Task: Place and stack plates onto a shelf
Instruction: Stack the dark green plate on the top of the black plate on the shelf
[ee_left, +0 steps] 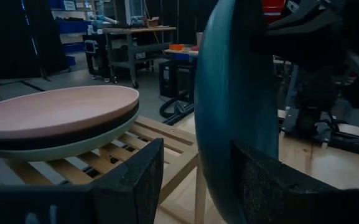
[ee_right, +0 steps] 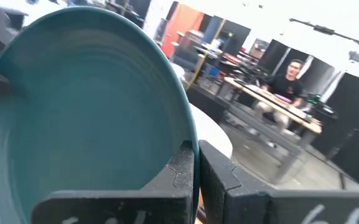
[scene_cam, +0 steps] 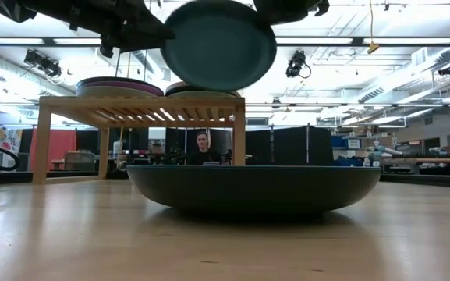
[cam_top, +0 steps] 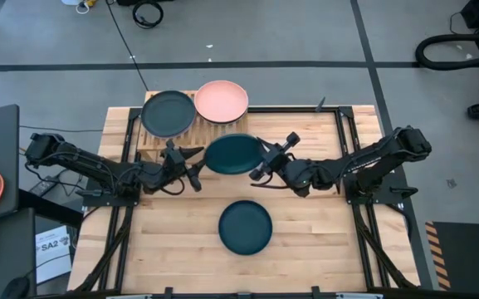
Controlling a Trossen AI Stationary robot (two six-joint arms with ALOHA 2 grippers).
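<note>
A dark teal plate [cam_top: 233,154] is held in the air between the two grippers, above the table [cam_top: 322,224] and just in front of the shelf [scene_cam: 143,109]. The right gripper [cam_top: 263,158] is clamped on the plate's right rim, its fingers [ee_right: 182,168] pressed together on the edge. The left gripper [cam_top: 196,166] is at the plate's left rim; its fingers [ee_left: 135,180] are apart, with the rim seen between them. Whether they touch the plate cannot be told. On the shelf, a black plate [cam_top: 168,113] is seen on the left and a pink plate [cam_top: 221,100] on the right, each topping a stack. A second teal plate [cam_top: 245,227] lies flat on the table, nearer the front edge.
</note>
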